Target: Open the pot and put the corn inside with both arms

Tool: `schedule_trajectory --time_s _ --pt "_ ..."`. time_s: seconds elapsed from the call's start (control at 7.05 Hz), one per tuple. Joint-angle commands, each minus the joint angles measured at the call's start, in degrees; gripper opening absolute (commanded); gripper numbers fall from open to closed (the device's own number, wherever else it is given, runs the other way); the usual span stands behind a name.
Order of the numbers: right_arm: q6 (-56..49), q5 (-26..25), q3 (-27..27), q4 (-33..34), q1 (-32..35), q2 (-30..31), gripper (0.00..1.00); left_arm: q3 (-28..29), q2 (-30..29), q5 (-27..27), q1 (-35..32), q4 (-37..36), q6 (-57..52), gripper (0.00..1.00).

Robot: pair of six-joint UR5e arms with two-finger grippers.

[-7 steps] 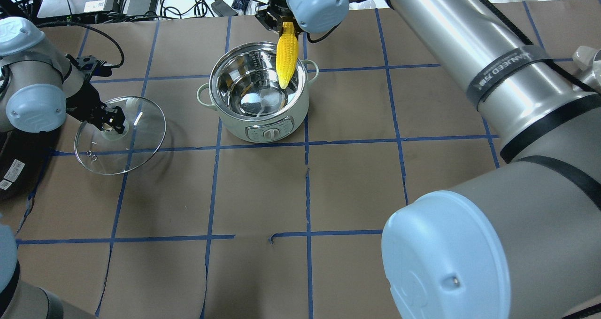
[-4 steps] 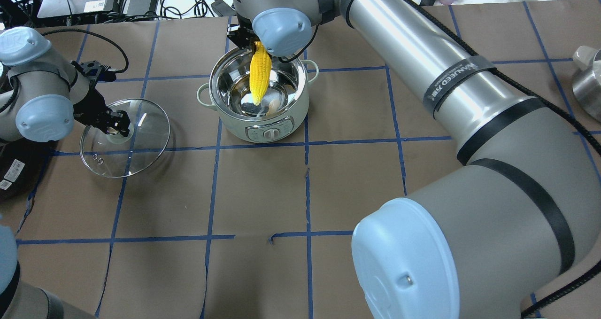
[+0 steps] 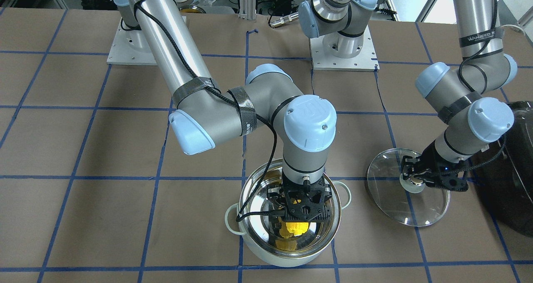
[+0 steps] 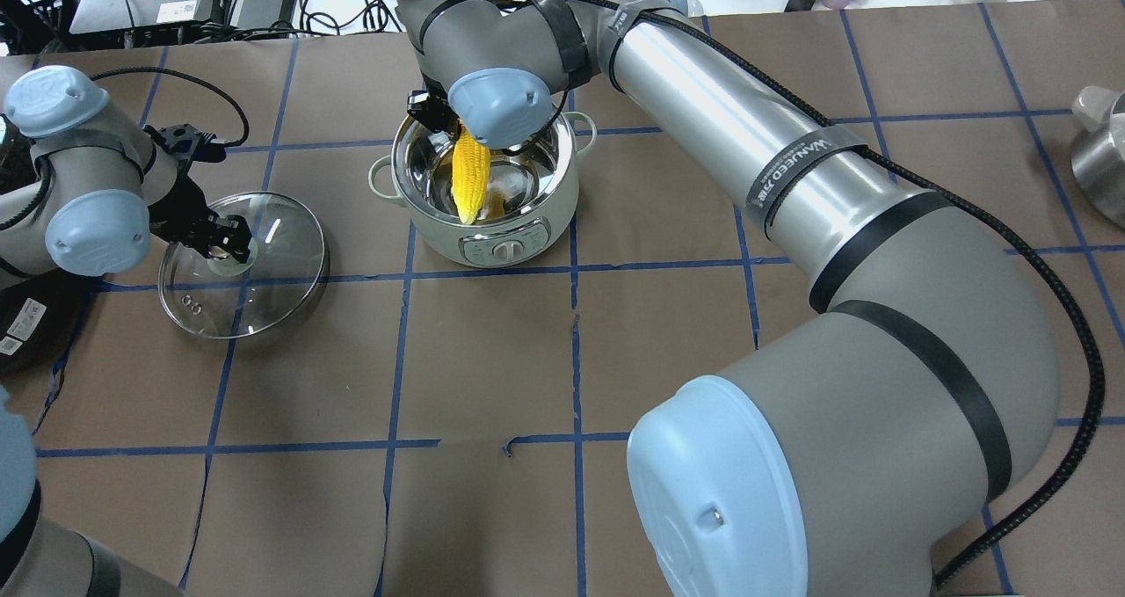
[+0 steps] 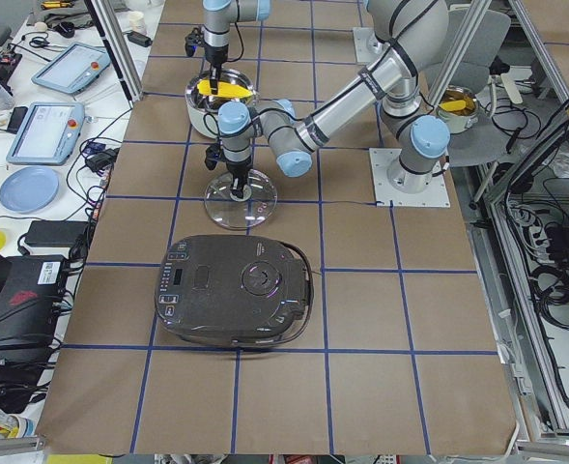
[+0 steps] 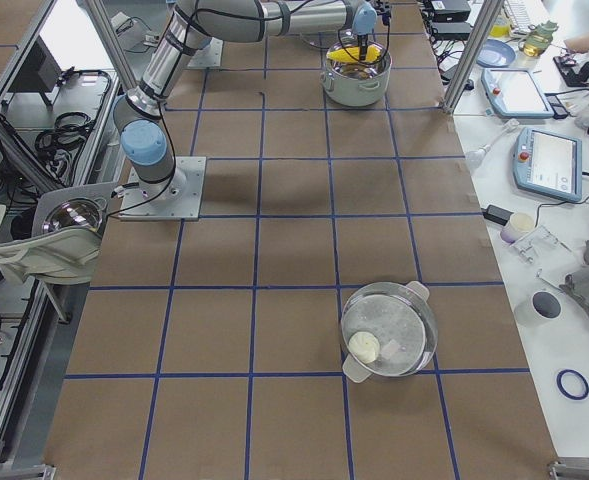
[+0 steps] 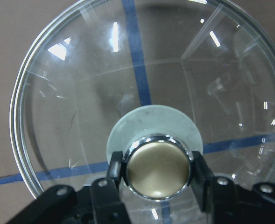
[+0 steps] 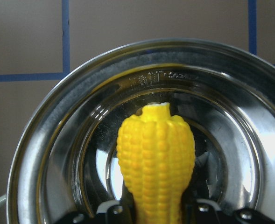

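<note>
The mint-green steel pot stands open at the table's middle back; it also shows in the front view. My right gripper is shut on the yellow corn and holds it point down inside the pot's bowl; the corn fills the right wrist view above the pot's floor. The glass lid lies to the pot's left. My left gripper is shut on the lid's brass knob, seen also in the front view.
A large black appliance sits at the table's left end, close to the lid and my left arm. A second steel pot stands far right. Blue tape lines grid the brown table.
My right arm has swung left and down, carrying the corn from over the pot's far rim into the bowl. The left gripper has lowered the lid slightly rightwards.
</note>
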State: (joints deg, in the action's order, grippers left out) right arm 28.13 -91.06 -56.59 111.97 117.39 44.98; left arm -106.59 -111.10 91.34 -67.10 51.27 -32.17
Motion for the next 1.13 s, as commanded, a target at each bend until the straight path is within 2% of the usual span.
schedule_trajectory --time_s 0.0,0.28,0.43,0.71,0.99 --pt "-0.1 0.0 -2.0 0.5 0.3 0.0 0.29 0.1 -0.3 0.1 0.0 0.0 0.2 1.00" --pt "-0.1 0.0 -2.0 0.4 0.6 0.1 0.31 1.3 0.8 0.2 -0.6 0.8 0.3 1.00" --pt "0.1 0.0 -2.0 1.0 0.6 -0.2 0.32 5.0 2.5 0.5 -2.9 6.2 0.4 1.00" --pt "-0.4 0.0 -2.0 3.2 0.6 0.0 0.42 15.8 3.5 0.5 -4.3 21.6 1.7 1.00" --pt "-0.6 -0.2 -2.6 4.6 0.5 0.0 0.47 20.1 6.5 0.1 -6.2 29.0 3.3 1.00"
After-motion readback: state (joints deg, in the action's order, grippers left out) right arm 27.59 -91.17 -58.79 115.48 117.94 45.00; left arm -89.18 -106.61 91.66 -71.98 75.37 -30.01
